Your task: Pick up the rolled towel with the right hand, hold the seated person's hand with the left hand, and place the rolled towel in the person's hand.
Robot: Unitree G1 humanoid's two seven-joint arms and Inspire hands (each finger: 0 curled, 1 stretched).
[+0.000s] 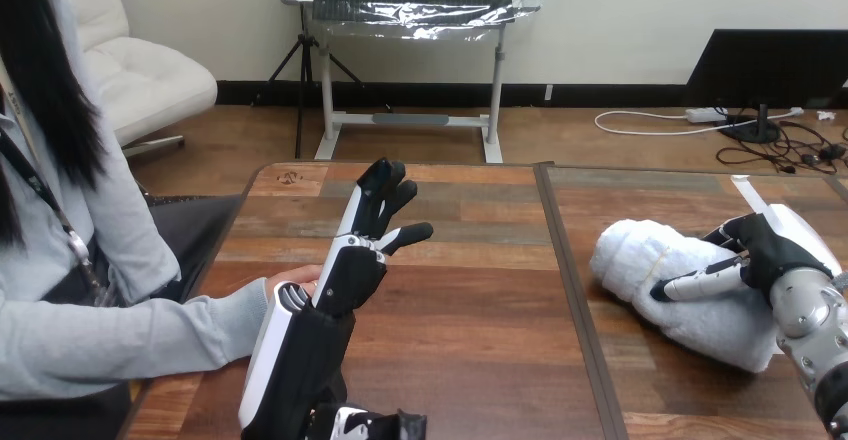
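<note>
Towel: Our white rolled cloth towel (650,260) lies on a brown wooden counter (480,340). It is at the right side, well apart from the person.
Right hand: Our black-and-white right hand (765,250) is on the towel. Its fingers (735,232) curl over the top of the roll and the thumb goes across the front, so we think it grips the towel.
Step one, pick up: We think this step is begun but not done. The towel rests on the counter and is not lifted yet.
Left hand: Our black-and-white left hand (365,250) is up in the air over the left counter. Its fingers (385,185) are straight and open, and they hold nothing.
Person's hand: The person's hand (297,280) rests on the counter at the left. It is just beside our left hand and partly hidden behind it. We cannot tell if the two touch.
Step two, hold the hand: Not done, we think. Our left fingers are not curled round the person's hand.
Step three, give the towel: Not done. The towel is far from the person's hand.
Left to do: We think we must lift the towel, take hold of the person's hand, carry the towel across the counters and set it in that hand.
Towels: one.
Our hands: two, one at each side.
Person's hands we can see: one.
Counters: two, side by side, with a dark line where they meet.
</note>
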